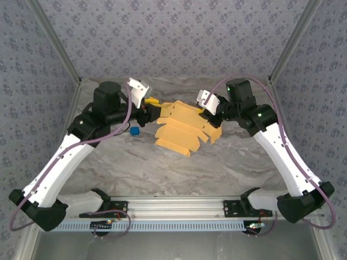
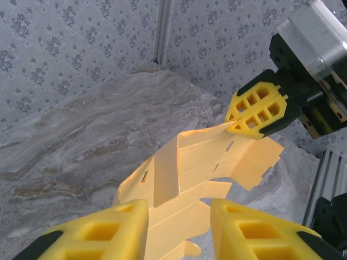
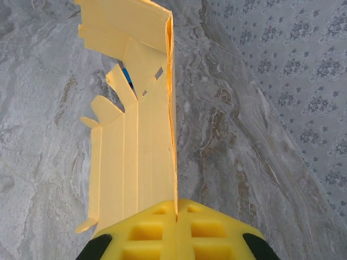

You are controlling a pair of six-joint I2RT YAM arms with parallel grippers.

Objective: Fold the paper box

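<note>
The marbled tabletop (image 1: 244, 162) lies under everything. Over its middle the paper box (image 1: 184, 127) is held up, a mostly open sheet with a few panels creased and its flaps loose, so most of the folding looks undone. The right gripper (image 3: 176, 208) is clenched on the box's right edge. At its left edge the left gripper (image 2: 179, 211) straddles the card, released. A small blue object (image 1: 135, 131) lies just left of the box.

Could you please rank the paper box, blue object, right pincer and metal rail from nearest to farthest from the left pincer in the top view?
From the left pincer:
1. paper box, between its fingers.
2. blue object, on the table beside it.
3. right pincer, across the box, clamped on its right side.
4. metal rail, along the near edge.
</note>
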